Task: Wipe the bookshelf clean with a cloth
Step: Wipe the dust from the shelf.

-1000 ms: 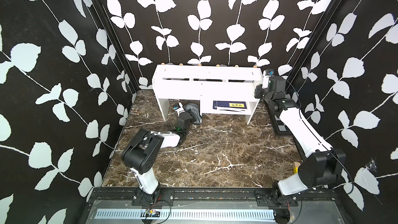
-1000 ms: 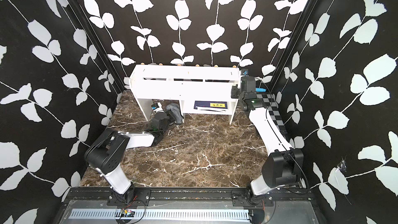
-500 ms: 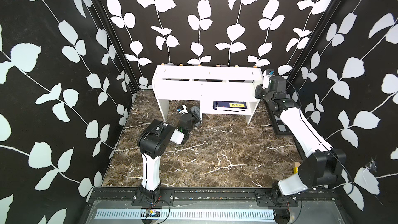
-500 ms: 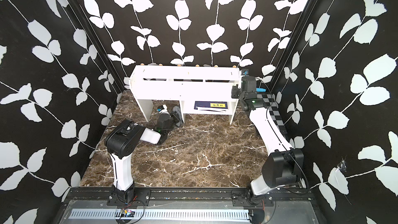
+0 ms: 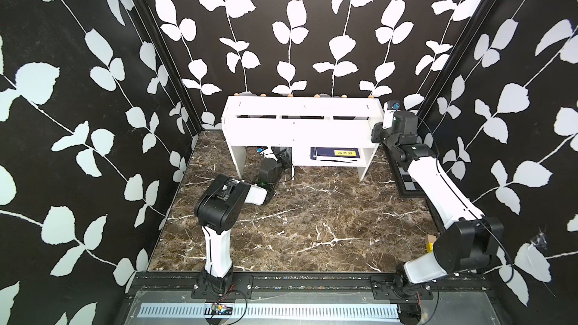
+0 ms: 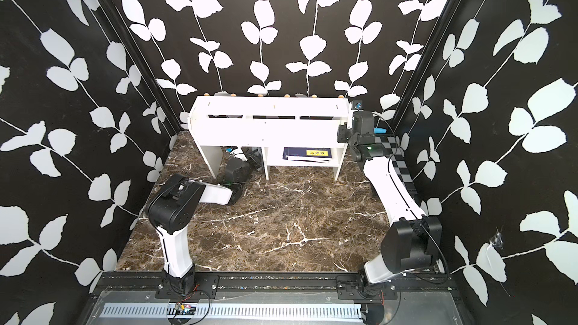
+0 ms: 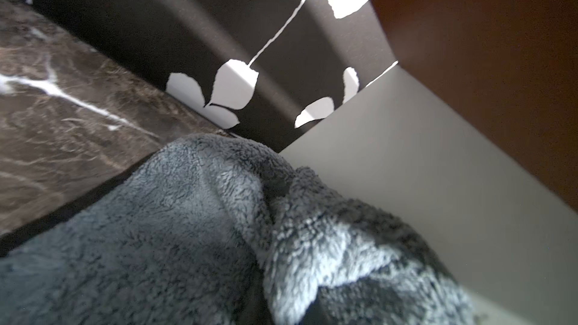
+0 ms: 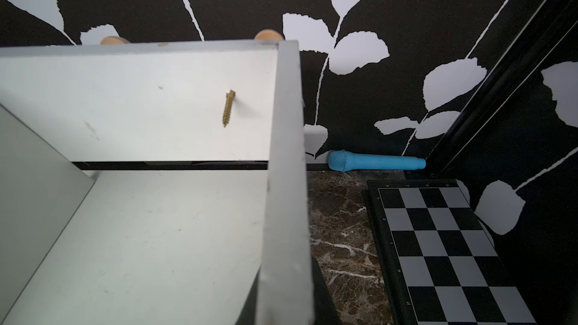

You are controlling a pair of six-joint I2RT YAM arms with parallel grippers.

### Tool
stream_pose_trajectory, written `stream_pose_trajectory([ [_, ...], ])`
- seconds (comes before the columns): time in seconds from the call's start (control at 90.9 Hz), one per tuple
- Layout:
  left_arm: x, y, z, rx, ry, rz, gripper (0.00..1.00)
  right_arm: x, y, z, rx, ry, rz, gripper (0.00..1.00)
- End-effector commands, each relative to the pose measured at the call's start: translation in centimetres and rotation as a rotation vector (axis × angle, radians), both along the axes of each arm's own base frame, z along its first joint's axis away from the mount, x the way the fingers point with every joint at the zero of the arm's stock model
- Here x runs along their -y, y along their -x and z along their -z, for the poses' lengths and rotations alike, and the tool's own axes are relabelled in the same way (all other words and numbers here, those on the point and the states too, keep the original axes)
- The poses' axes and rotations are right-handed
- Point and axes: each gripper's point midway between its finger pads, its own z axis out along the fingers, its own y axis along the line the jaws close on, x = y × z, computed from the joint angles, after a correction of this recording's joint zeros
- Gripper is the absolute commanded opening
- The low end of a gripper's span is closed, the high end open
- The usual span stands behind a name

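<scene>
The bookshelf stands upright at the back of the marble tabletop, its rear against the leaf-patterned wall. Both top views show its long front facing the arm bases. The cloth is at the left claw, inside the open bay under the left half of the shelf. In the left wrist view its grey face is bunched directly ahead of the claw and hides the fingers. The bunch sits just beside a white upright panel; contact cannot be confirmed. The brown underside of the shelf board is on one side of the claw and the tabletop on the opposite side. The left claw is closed, clamped on the cloth.

The right claw is at the right end of the bookshelf, level with the upper board. In the right wrist view the edge of the end panel runs straight in between the jaws, which are closed on it.

Ahead of this claw, inside the shelf, a brass-coloured screw protrudes from the rear board. Two wooden knobs show above that board's top edge.

On the outer side of the claw, away from the shelf, a black-and-grey chessboard lies flat on the tabletop. Beyond it, a blue toy microphone lies on its side at the foot of the wall. Below the right claw, on its shelf side, the lower cubby holds a dark blue booklet with a yellow label, lying flat.
</scene>
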Motion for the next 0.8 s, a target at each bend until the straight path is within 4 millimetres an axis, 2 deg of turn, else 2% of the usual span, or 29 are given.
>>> stream_pose_trajectory([
  [0.0,3.1,1.8,-2.8,0.111,0.08,0.149,0.0,-1.7,1.5,4.2,-0.169,-0.199,-0.025,0.0],
  [0.066,3.4,2.6,-0.7,0.074,0.059,0.171,0.0,-1.7,1.6,4.4,-0.173,-0.201,-0.025,0.0],
  [0.11,3.6,3.1,-0.1,0.073,0.068,0.179,0.0,-1.8,1.6,4.6,-0.176,-0.205,-0.027,0.0],
  [0.121,3.7,3.4,0.7,0.057,0.06,0.184,0.0,-1.8,1.6,4.6,-0.177,-0.205,-0.028,0.0],
  [0.154,3.8,3.7,0.8,0.068,0.082,0.193,0.0,-1.9,1.6,4.7,-0.179,-0.208,-0.029,0.0],
  [0.242,4.2,4.3,3.5,-0.006,0.104,0.214,0.0,-2.0,1.6,5.0,-0.185,-0.213,-0.031,0.0],
  [0.319,5.5,5.1,4.4,-0.019,0.087,0.256,0.0,-2.0,1.6,5.0,-0.185,-0.216,-0.029,0.0],
  [0.396,6.5,5.7,4.6,-0.005,0.059,0.28,0.0,-2.0,1.6,5.0,-0.184,-0.216,-0.03,0.0],
  [0.484,6.3,5.8,3.3,0.039,0.034,0.259,0.0,-2.0,1.5,4.8,-0.181,-0.22,-0.032,0.0],
  [0.671,6.5,5.6,-3.5,0.232,-0.001,0.252,0.0,-2.0,1.5,4.5,-0.175,-0.223,-0.034,0.0],
  [0.792,6.2,5.7,-6.0,0.296,-0.008,0.232,0.0,-2.2,1.5,4.6,-0.179,-0.229,-0.039,0.0],
])
